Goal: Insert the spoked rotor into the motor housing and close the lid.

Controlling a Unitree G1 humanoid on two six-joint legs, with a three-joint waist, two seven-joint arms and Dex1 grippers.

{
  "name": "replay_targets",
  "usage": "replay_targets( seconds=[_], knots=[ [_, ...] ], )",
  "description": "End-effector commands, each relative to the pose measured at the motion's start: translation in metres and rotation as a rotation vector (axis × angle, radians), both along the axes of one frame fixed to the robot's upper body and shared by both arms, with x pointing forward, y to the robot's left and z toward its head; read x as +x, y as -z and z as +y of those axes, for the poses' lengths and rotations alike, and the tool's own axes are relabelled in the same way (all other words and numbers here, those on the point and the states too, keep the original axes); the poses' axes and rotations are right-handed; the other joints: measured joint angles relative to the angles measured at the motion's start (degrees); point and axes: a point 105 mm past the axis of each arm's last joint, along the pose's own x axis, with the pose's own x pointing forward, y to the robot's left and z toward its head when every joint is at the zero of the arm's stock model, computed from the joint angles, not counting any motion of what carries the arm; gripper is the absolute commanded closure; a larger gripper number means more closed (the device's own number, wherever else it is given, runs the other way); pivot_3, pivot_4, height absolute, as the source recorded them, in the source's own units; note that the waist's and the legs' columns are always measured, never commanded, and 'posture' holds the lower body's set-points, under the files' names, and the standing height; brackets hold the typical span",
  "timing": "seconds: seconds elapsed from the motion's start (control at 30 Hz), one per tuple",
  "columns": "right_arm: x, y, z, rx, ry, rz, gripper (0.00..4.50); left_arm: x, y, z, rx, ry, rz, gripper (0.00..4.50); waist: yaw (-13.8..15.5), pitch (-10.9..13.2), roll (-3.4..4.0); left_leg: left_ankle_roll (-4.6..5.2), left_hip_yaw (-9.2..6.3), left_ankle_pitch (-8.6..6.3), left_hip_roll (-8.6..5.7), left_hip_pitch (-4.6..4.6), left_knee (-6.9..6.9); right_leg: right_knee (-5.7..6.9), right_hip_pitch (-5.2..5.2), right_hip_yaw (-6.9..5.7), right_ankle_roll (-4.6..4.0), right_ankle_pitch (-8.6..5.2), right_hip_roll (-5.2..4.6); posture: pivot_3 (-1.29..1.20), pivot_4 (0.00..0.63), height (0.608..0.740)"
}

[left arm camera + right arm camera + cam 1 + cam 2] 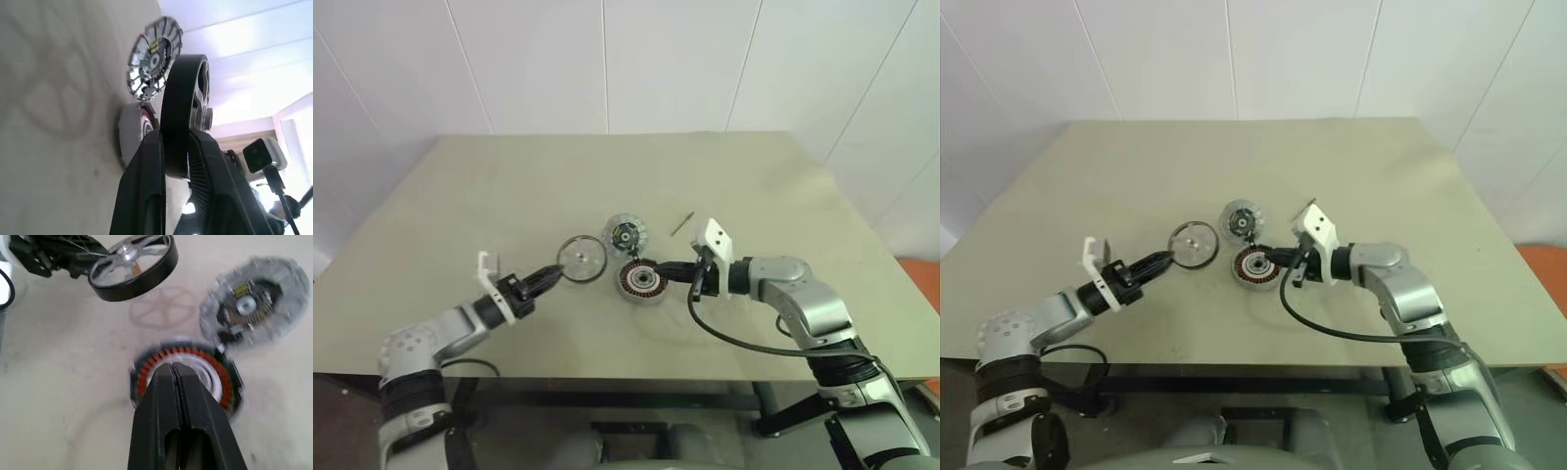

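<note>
My left gripper is shut on the rim of the spoked rotor, a silver wheel with thin spokes and a dark rim. It hangs clear of the table, left of the motor housing; its shadow lies on the table beneath it. The housing, with its ring of copper windings, lies flat on the table. My right gripper is shut with nothing in it. Its tips reach the housing's right side; contact is unclear. The lid, a shiny disc with a dark centre, lies just behind the housing.
A small thin pin lies on the beige table behind my right gripper. A black cable loops from the right wrist over the table's front. White walls stand behind the table.
</note>
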Motion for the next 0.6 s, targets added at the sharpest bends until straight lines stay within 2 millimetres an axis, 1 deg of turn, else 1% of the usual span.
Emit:
replay_targets(
  seconds=[0.03,0.13,0.23,0.33,0.6],
  knots=[
    [0.003,-0.013,-0.012,0.016,0.037,-0.042,4.50,0.013,-0.006,-0.024,0.000,0.055,-0.007,4.13,0.00,0.01,-0.02,0.00,0.00,0.00,0.00,0.00,0.00,0.00,0.00,0.00,0.01,0.00,0.00,0.00,0.000,0.740],
    [0.003,-0.014,-0.016,0.018,0.069,-0.052,4.50,0.019,-0.005,-0.046,0.003,0.118,0.007,4.13,-0.07,0.04,-0.09,0.00,0.00,0.01,0.01,0.01,0.00,0.01,0.00,-0.01,0.01,0.01,0.03,0.00,0.000,0.740],
    [-0.001,-0.014,-0.016,0.030,0.084,-0.051,4.50,0.024,-0.006,-0.058,0.002,0.149,0.014,4.13,-0.17,0.06,-0.13,0.00,0.05,0.01,0.01,0.01,-0.01,0.01,-0.02,0.03,0.02,0.02,0.03,0.00,0.000,0.740],
    [-0.005,-0.010,-0.016,0.029,0.101,-0.046,4.50,0.031,-0.008,-0.060,0.009,0.148,0.025,4.13,-0.09,0.06,-0.13,0.03,0.04,0.03,0.03,0.01,-0.02,0.01,-0.03,0.02,0.04,0.03,0.05,0.00,0.000,0.740],
    [-0.010,-0.007,-0.018,0.038,0.138,-0.040,4.50,0.032,-0.004,-0.059,0.058,0.183,0.064,4.13,-0.03,0.08,-0.17,0.06,0.05,0.05,0.01,0.01,-0.01,0.01,-0.02,0.03,0.04,0.02,0.03,0.00,0.000,0.740]
  ],
)
